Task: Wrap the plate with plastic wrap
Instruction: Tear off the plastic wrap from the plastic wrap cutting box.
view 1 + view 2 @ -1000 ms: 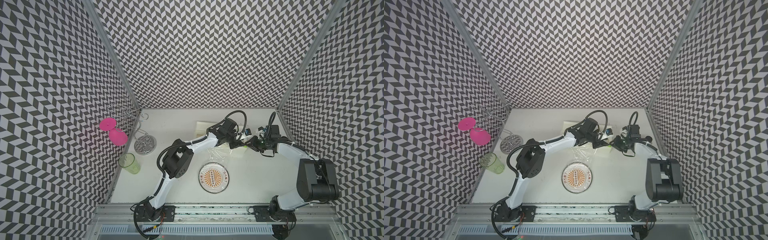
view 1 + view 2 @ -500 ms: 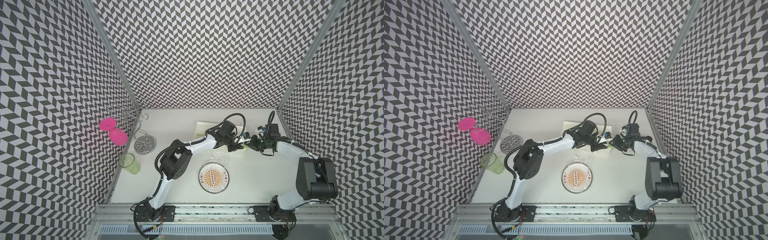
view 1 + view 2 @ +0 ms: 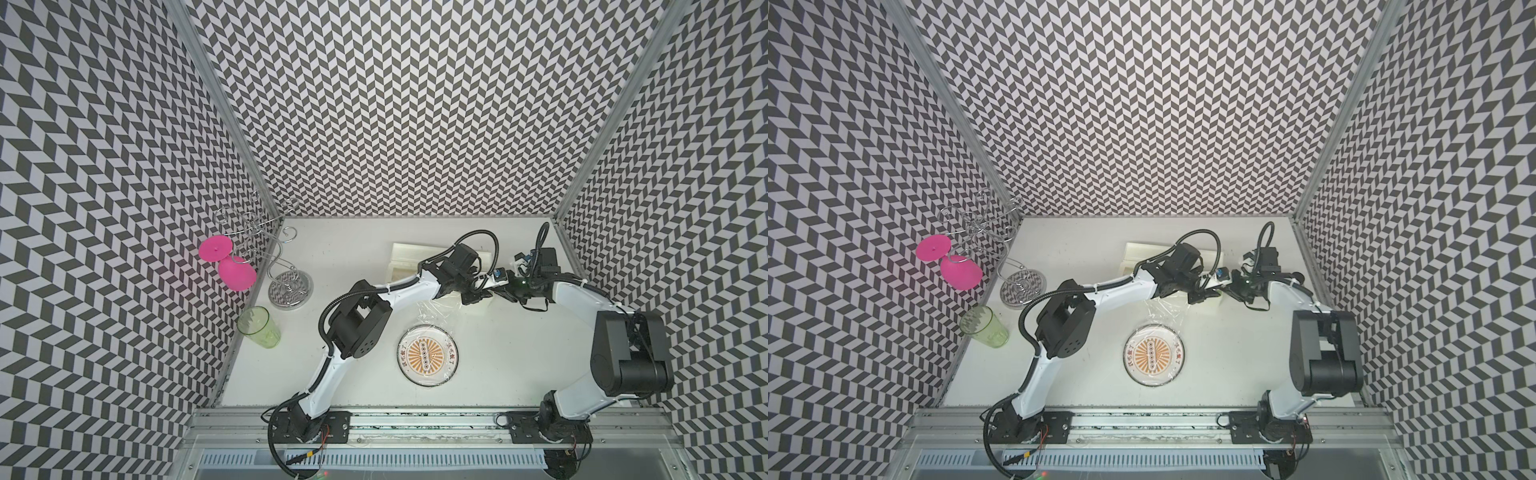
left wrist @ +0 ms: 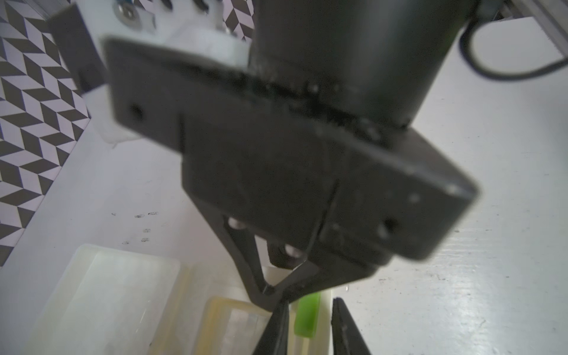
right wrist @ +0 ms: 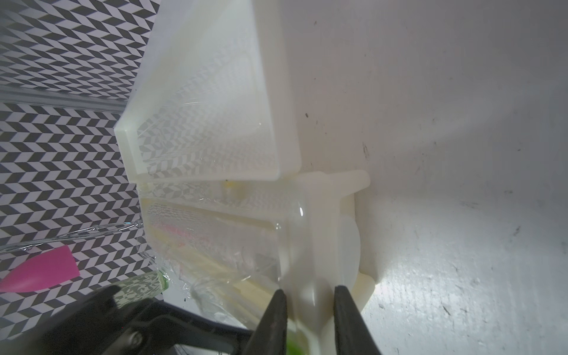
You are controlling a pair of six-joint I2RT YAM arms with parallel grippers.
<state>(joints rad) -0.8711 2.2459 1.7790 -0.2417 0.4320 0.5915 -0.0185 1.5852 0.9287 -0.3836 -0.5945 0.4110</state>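
Two grippers sit at the long cream-white dispenser box's (image 5: 319,215) right end. My right gripper (image 5: 310,322) clamps it; my left gripper (image 4: 310,332) straddles the green tab (image 4: 307,313), pinch unconfirmed. Transparent crinkly plastic wrap (image 3: 438,309) trails from the crosswise box towards the round white orange-centred plate (image 3: 428,356), nearer the bases.

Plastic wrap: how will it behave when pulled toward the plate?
Likely floppy: the plastic wrap lies crinkled beside the dispenser box. Probably clingy and light; its glossy folds bunch near the plate. May tear if yanked; it looks very thin.
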